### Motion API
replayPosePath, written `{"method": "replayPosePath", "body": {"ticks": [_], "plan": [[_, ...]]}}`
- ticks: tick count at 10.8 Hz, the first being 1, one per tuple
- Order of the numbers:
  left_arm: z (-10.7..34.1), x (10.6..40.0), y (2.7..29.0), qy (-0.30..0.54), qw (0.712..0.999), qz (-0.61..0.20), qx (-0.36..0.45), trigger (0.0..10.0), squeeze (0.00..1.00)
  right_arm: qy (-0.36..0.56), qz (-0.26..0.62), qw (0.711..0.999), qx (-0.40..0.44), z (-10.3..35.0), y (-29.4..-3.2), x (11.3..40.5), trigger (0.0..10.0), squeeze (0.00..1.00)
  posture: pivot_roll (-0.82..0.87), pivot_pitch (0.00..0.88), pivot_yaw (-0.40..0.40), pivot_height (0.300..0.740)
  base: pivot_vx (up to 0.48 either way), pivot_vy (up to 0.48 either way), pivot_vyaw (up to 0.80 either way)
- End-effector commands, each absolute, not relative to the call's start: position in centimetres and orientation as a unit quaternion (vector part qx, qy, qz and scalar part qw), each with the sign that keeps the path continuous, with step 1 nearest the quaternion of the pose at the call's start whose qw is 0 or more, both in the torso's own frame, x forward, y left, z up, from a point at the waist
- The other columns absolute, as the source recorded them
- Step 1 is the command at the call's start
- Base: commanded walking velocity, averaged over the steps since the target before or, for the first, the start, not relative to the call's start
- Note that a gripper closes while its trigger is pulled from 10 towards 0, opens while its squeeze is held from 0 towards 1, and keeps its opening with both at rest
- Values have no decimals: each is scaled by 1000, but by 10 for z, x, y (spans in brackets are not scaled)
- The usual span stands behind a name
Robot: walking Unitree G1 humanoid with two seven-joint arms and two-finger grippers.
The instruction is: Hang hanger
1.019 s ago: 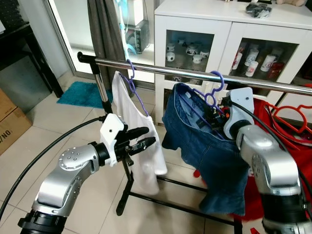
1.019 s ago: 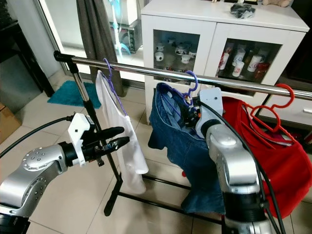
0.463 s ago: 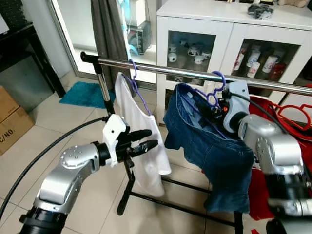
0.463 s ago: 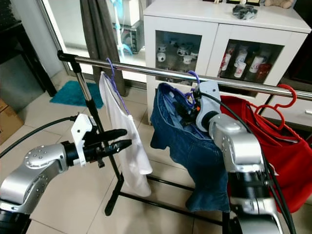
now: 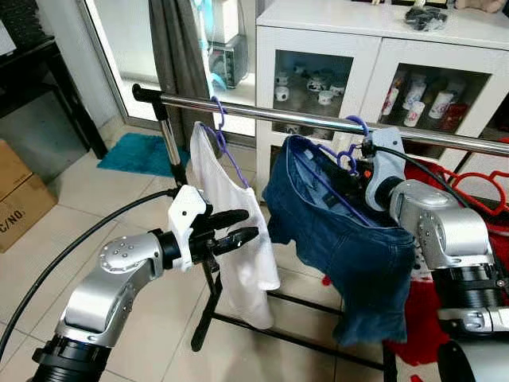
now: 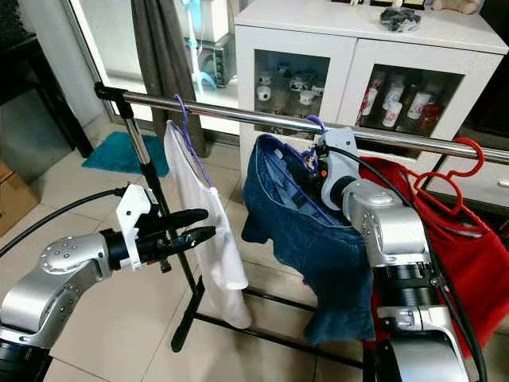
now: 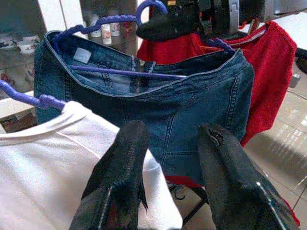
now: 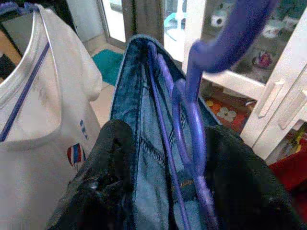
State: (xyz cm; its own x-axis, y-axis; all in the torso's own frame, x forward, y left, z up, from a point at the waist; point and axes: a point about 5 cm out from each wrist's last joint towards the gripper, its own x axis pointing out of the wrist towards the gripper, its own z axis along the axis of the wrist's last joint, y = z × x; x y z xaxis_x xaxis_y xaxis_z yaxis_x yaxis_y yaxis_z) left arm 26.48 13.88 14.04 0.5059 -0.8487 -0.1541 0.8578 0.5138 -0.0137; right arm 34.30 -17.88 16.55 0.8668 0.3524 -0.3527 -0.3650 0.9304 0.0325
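Since the earlier frames the right gripper (image 5: 359, 163) has been shifted slightly sideways, and the hanger's hook is still seen at the rail; whether the hook rests on the rail cannot be told. The jeans (image 5: 334, 239) have stayed at about the same height. The left gripper (image 5: 238, 227) has stayed where it was, just in front of the white shirt (image 5: 235, 231).

The rail is run across the scene from the left end post toward the right edge. Near its left end the white shirt is hung on a purple hanger. Toward the middle the jeans are draped over the purple hanger, with the waistband gaping open. A red garment (image 6: 469, 263) is hung at the right end on a red hanger (image 6: 457, 171).

In the right wrist view the hanger's neck (image 8: 192, 124) is seen between the two black fingers (image 8: 108, 163), which are open around it. In the left wrist view the left fingers (image 7: 122, 167) are held apart with nothing between them.
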Motion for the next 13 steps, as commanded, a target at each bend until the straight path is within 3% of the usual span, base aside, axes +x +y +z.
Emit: {"method": "replayPosePath", "body": {"ticks": [1,9,13], "plan": [[139,264,139,74,864,-496,38,10000,0,169,190,967,-15,174,-180,346,0,0,-110,0,18,740,0,0,0],[140,266,138,75,862,-500,40,10000,0,175,208,962,-5,173,-175,344,0,0,-112,0,23,740,0,0,0],[138,269,138,67,880,-468,53,10000,0,150,201,968,-5,184,-178,336,0,0,-122,0,24,740,0,0,0]]}}
